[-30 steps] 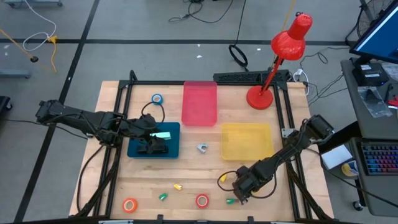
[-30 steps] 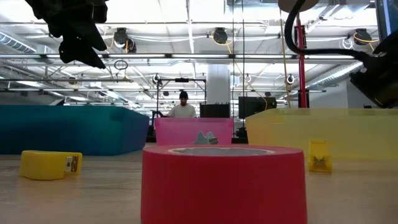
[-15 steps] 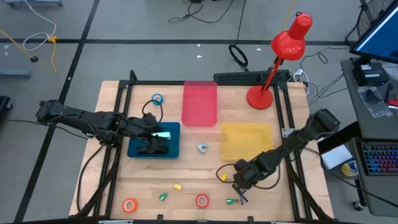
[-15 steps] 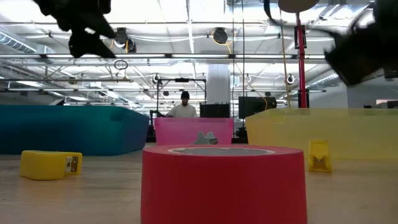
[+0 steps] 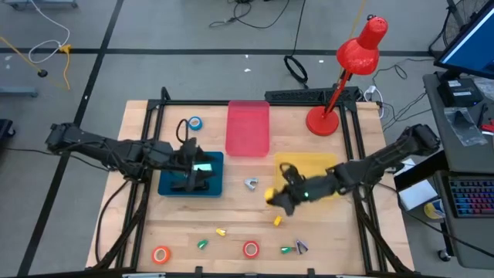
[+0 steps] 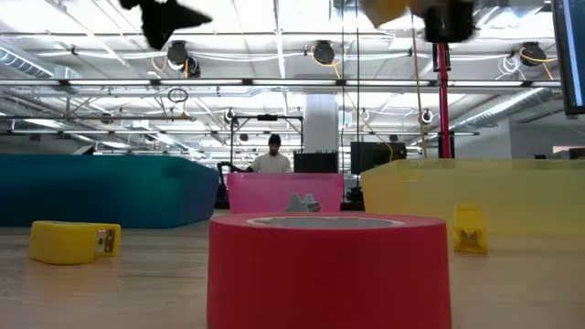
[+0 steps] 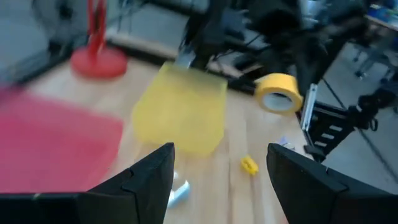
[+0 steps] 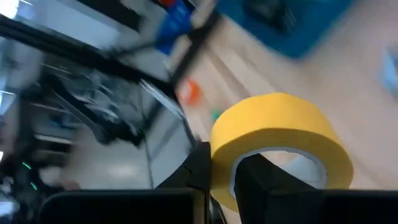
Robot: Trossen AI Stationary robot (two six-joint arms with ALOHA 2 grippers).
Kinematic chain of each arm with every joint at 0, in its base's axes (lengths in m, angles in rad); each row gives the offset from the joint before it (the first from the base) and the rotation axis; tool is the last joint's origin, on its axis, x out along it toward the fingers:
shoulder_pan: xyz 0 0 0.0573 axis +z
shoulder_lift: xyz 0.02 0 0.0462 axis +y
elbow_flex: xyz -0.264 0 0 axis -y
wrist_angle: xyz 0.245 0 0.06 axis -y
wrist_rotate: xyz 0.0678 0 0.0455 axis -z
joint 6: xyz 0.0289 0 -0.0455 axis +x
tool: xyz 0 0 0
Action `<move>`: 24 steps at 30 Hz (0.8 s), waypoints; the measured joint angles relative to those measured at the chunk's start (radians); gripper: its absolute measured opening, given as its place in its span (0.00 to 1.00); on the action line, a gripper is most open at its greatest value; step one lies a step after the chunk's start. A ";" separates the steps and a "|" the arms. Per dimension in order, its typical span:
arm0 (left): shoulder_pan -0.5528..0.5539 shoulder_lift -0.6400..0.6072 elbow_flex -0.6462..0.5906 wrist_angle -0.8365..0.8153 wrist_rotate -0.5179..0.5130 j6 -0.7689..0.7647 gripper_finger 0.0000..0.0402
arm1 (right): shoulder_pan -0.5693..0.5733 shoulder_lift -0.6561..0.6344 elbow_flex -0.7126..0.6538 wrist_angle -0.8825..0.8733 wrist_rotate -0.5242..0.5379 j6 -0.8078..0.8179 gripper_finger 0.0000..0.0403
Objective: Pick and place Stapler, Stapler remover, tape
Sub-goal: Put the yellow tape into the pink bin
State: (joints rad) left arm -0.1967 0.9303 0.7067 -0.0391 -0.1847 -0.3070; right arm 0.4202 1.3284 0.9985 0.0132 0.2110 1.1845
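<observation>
My right gripper [image 5: 275, 194] pinches the yellow tape [image 5: 271, 194], one finger through its open centre and one outside, as my right wrist view shows [image 8: 283, 149]. It holds the roll above the table [image 5: 239, 232], just beside the near left corner of the yellow tray [image 5: 307, 171]. The roll is a plain yellow ring; which way its axis points I cannot tell.

I count four tape rolls: yellow in the grip, red [image 5: 251, 249] and orange [image 5: 160, 254] lying flat, holes up, near the front edge, and blue [image 5: 194, 123] flat at the back, behind the blue tray [image 5: 174, 185] and left of the pink tray [image 5: 248, 127]. There are three trays. The metal remover [image 5: 252, 183] sits between the blue and yellow trays. Small pieces lie scattered near the front: two yellow, two green.

My left gripper [image 5: 194, 164] hangs over the blue tray with its fingers [image 7: 146, 180] spread apart, nothing between them.
</observation>
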 joint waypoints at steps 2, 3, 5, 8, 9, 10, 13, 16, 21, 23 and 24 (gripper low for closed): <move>-0.013 0.037 0.000 0.087 0.000 0.099 0.64 | -0.040 0.002 0.000 0.092 -0.014 -0.059 0.08; -0.019 0.058 0.000 0.118 0.000 0.148 0.64 | -0.063 0.006 0.000 0.139 -0.035 -0.086 0.08; -0.030 0.105 0.000 0.202 -0.001 0.243 0.64 | -0.108 0.023 0.003 0.217 -0.076 -0.122 0.08; -0.040 0.173 0.000 0.322 -0.032 0.363 0.64 | -0.159 0.038 0.000 0.252 -0.136 -0.147 0.08; -0.042 0.195 0.000 0.362 -0.049 0.392 0.64 | -0.177 0.048 0.001 0.276 -0.153 -0.148 0.08; -0.042 0.215 0.000 0.397 -0.066 0.420 0.64 | -0.196 0.057 0.002 0.290 -0.173 -0.148 0.08; -0.042 0.264 0.000 0.504 -0.112 0.480 0.64 | -0.238 0.064 0.000 0.284 -0.243 -0.150 0.08; -0.039 0.304 0.000 0.577 -0.137 0.509 0.64 | -0.284 0.066 0.000 0.338 -0.293 -0.150 0.08; -0.039 0.346 0.000 0.625 -0.157 0.544 0.63 | -0.341 0.084 0.000 0.458 -0.382 -0.109 0.08; -0.039 0.359 0.000 0.624 -0.184 0.557 0.64 | -0.355 0.108 0.005 0.527 -0.408 -0.078 0.08; -0.038 0.361 0.000 0.627 -0.187 0.558 0.63 | -0.361 0.120 0.005 0.541 -0.426 -0.063 0.08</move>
State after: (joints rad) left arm -0.2349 1.2915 0.7071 0.5878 -0.3718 0.2508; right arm 0.0590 1.4480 1.0032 0.5544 -0.2145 1.1212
